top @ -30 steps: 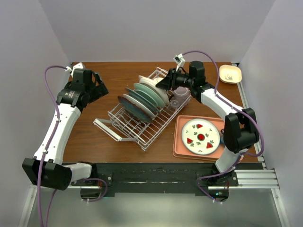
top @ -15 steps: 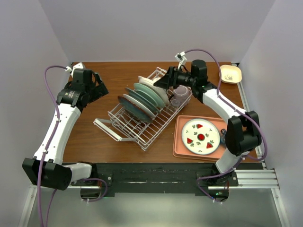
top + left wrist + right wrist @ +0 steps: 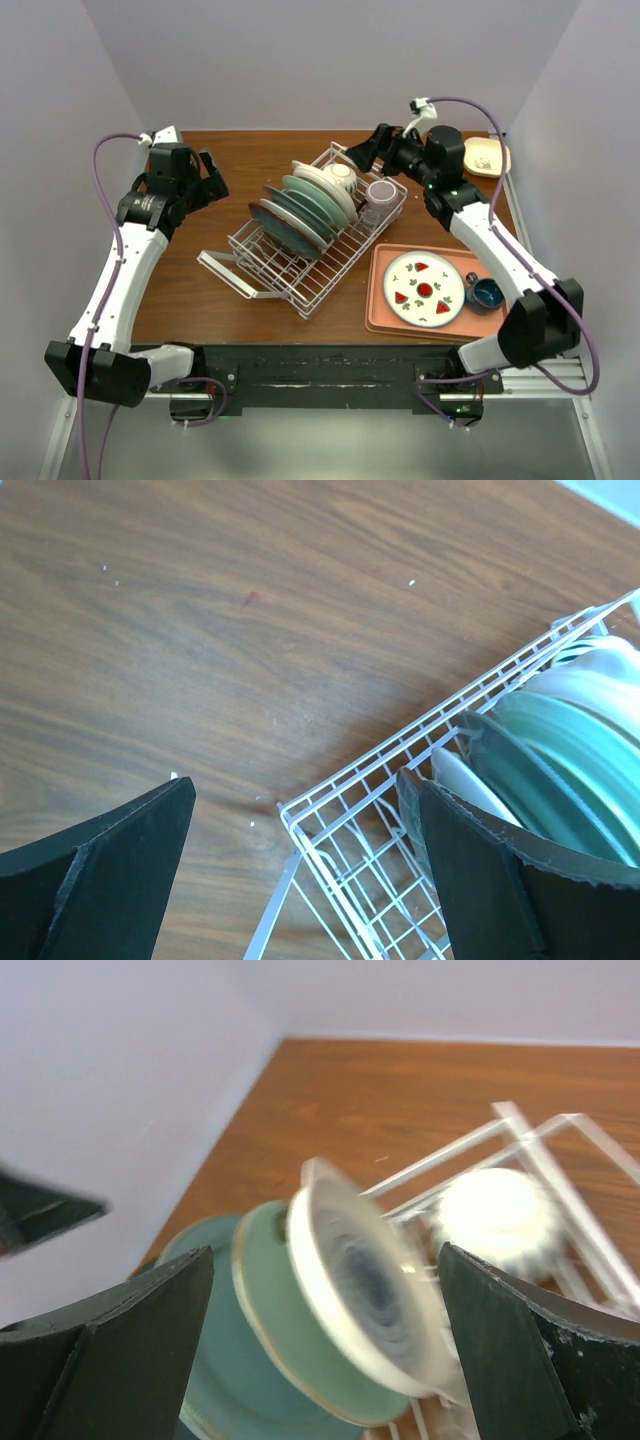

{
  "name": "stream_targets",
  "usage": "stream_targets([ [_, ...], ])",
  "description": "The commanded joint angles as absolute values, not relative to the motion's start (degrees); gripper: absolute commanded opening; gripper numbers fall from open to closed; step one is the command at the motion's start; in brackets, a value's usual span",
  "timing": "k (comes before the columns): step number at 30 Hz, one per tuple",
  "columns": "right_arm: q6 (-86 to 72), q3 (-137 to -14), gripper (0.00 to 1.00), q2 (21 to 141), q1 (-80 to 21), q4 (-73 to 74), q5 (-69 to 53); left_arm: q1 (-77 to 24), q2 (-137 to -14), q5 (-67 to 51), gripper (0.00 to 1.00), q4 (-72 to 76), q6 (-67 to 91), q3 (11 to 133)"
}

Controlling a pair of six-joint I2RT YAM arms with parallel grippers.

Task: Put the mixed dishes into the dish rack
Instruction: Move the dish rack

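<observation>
Wood surface carries the rack, plates slotted upright. Released and empty, the right claw hovers over its far end; the left claw idles released. Placement appears complete; next, grasp the tray plate by its rim.

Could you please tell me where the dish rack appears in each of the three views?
Top external: the dish rack lies diagonally at the centre of the picture.
Left wrist: its corner fills the lower right.
Right wrist: its blurred wires show at the right.
Shared landmark: the green plates standing in it, visible in all three views.
</observation>
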State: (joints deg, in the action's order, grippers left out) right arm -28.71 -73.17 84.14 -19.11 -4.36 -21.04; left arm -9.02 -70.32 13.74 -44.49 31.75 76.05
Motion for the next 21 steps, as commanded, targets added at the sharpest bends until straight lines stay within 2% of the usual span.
stream_targets([
  [1,-26.6,-69.5,0.99,77.7,-18.8,-0.2,3.9,-8.6,-67.5,14.5,1.00,-40.7,29.0,75.9],
  [11,-30.8,-57.1,0.99,65.8,-18.7,6.8,32.1,-8.6,-61.8,16.8,1.00,-34.5,27.9,70.9],
  [21,-33.1,-52.1,0.99,61.9,-18.5,10.9,40.0,-8.7,-60.7,16.2,1.00,-31.8,27.3,67.9],
])
